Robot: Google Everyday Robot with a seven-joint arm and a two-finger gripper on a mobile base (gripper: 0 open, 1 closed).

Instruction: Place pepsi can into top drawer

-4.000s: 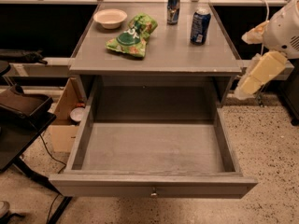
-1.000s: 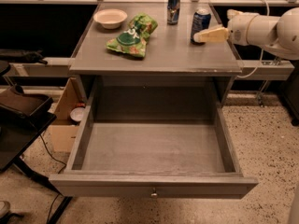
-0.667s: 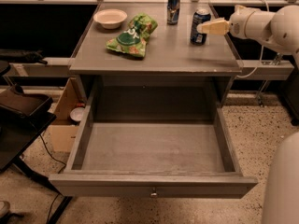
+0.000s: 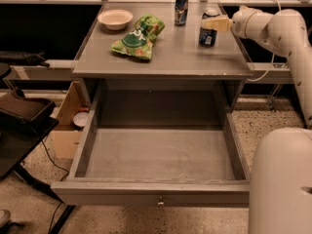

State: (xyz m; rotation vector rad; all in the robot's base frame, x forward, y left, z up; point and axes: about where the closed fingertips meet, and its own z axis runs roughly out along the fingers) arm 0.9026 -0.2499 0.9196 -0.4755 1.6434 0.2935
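Two cans: I see both standing upright and apart at the back right of the flat grey cabinet top [image 4: 185,57].
Pepsi can: the dark blue soda can with a silver top [image 4: 208,33] stands near the top's right edge, above the drawer and not in it.
Other can: the taller, slimmer blue-and-silver can [image 4: 181,7] stands behind the pepsi can, to its left.
Gripper: the cream-coloured gripper [image 4: 218,24] reaches in from the right, its tip against the pepsi can's upper part.
Grip: I cannot tell whether it is clamped or loose.
Top drawer: the wide, shallow grey drawer [image 4: 156,191] stands pulled out, with a small round metal knob [image 4: 160,202] at the centre of its front.
Others: a cream round bowl [image 4: 115,19] sits back left, with a crumpled green snack bag [image 4: 137,37] just beside it.
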